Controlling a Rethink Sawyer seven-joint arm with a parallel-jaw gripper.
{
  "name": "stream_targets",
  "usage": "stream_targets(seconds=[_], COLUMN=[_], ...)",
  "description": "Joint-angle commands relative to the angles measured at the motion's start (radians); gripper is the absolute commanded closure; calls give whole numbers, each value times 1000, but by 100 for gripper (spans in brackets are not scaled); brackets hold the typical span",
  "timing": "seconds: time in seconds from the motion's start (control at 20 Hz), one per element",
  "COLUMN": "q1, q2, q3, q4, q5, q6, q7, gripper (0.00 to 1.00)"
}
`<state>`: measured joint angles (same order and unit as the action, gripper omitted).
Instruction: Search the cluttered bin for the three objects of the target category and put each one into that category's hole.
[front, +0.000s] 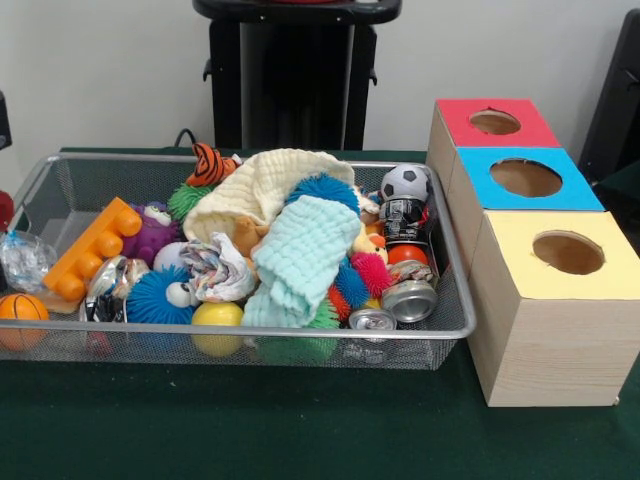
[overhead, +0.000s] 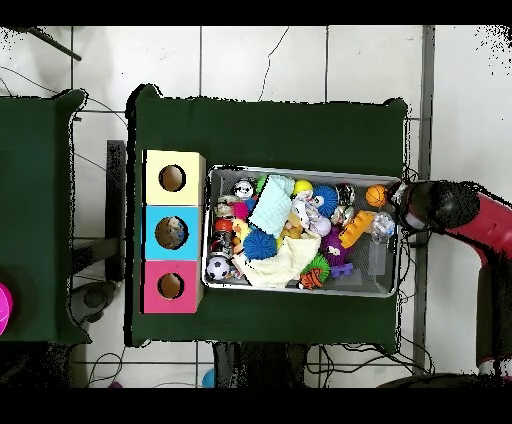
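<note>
Arm (overhead: 455, 208) beside bin (overhead: 392, 262) edge; jaws seemingly hidden; toys piled inside.

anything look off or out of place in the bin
Mostly ordinary clutter. One oddity: the small orange basketball sits at the bin's end, apparently against the mesh wall rather than in the pile. Nothing has spilled onto the table.

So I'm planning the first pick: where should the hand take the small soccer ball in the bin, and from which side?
Probably from straight above, closing across the widest part of the soccer ball. It sits on top of the clutter at the bin corner nearest the red box, upper half exposed; the mesh wall and cans crowd its sides.
</note>
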<state>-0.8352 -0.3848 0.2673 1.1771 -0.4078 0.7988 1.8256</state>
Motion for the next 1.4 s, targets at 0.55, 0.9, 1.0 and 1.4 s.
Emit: stream_targets(seconds=[0.55, 0.9, 1.0, 1.4], q1=[20, 0, -8, -15], q2=[-21, 8, 16, 30], q3=[16, 28, 31, 31], q4=[200, 156, 137, 111], q5=[-28, -41, -46, -71], q6=[-86, -63, -37, -20], q7=[-24, -91, -125, -172], gripper=[0, 0, 0, 0])
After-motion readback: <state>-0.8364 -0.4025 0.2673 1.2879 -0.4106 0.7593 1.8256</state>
